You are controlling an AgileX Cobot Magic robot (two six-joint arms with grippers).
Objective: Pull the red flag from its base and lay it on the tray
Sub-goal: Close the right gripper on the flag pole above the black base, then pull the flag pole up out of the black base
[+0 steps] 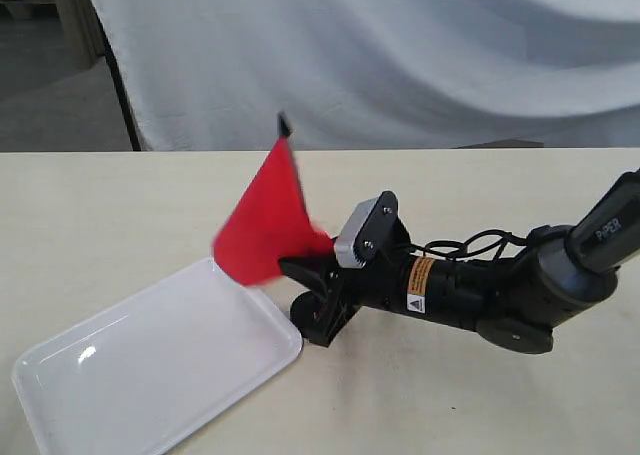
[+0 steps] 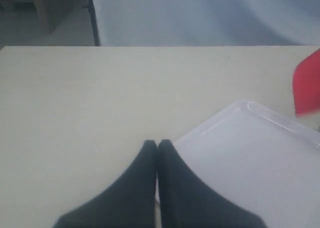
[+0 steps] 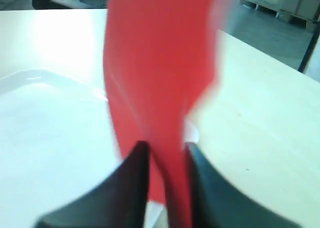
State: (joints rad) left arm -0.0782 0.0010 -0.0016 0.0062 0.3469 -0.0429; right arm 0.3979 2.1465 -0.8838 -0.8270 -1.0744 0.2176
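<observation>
red flag (image 1: 262, 220) is being grasped by the right gripper (image 3: 166, 149) beside the tray; next, lower it flat onto the tray (image 1: 150, 365).

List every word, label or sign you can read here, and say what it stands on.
"PiPER": on the right arm, upper link.
The orange label near that arm's wrist: too small to read.
The triangle sticker under it: a warning sign, no readable words.
The flag and tray: no text.
</observation>
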